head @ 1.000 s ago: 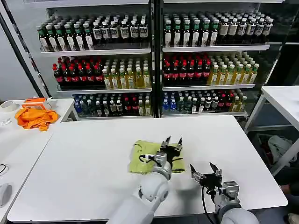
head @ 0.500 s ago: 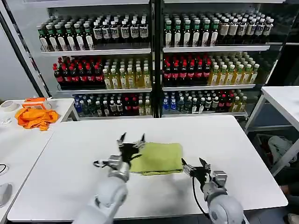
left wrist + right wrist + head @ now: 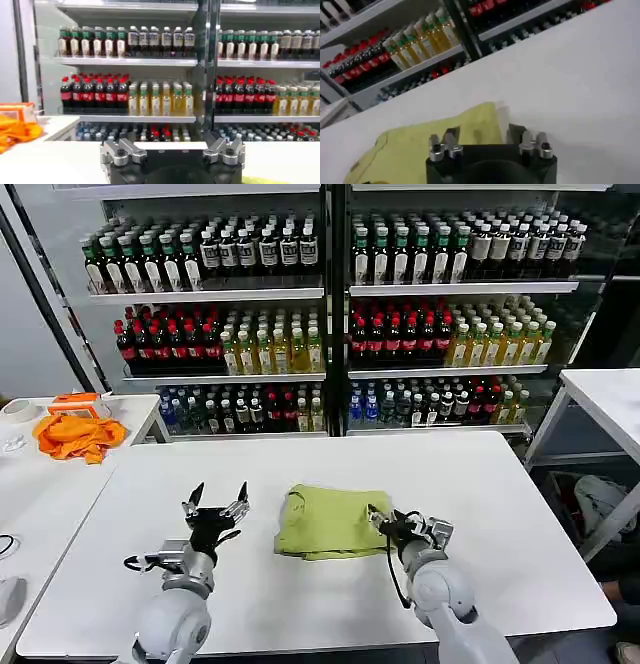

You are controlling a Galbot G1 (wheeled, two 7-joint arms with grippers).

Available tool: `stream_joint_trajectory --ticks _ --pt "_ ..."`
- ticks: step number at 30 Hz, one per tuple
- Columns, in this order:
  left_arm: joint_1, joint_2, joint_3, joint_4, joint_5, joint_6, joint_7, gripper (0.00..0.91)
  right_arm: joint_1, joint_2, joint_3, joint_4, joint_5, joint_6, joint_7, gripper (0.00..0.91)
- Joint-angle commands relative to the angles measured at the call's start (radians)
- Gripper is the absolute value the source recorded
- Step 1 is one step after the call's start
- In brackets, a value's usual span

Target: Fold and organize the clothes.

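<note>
Shelves full of bottles [image 3: 330, 334] stand behind the white worktop [image 3: 200, 484]. In the middle of the worktop lies the lime T-shirt [image 3: 333, 522], folded to a flat rectangle (its collar side is toward the left). The left pincer [image 3: 216, 502] is to the left of the shirt, apart from it, with its fingers spread and grasping nothing. The right pincer [image 3: 394, 519] is at the shirt's right edge, also released, fingers over the cloth. On the far left worktop rests an orange cloth [image 3: 75, 435].
</note>
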Motion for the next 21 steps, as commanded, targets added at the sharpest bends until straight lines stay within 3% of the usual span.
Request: stream_joint_trajectory --ticks 1,21 --pt "0.072 0.04 -0.06 -0.033 -0.009 -0.007 0.001 0.907 0.092 0.062 -0.024 -0.132 0.075 0.02 0.046 0.0" --pt "0.065 0.043 -0.042 -0.007 -0.008 -0.009 0.001 0.907 0.138 -0.007 0.022 -0.212 -0.025 0.05 -0.008 0.0"
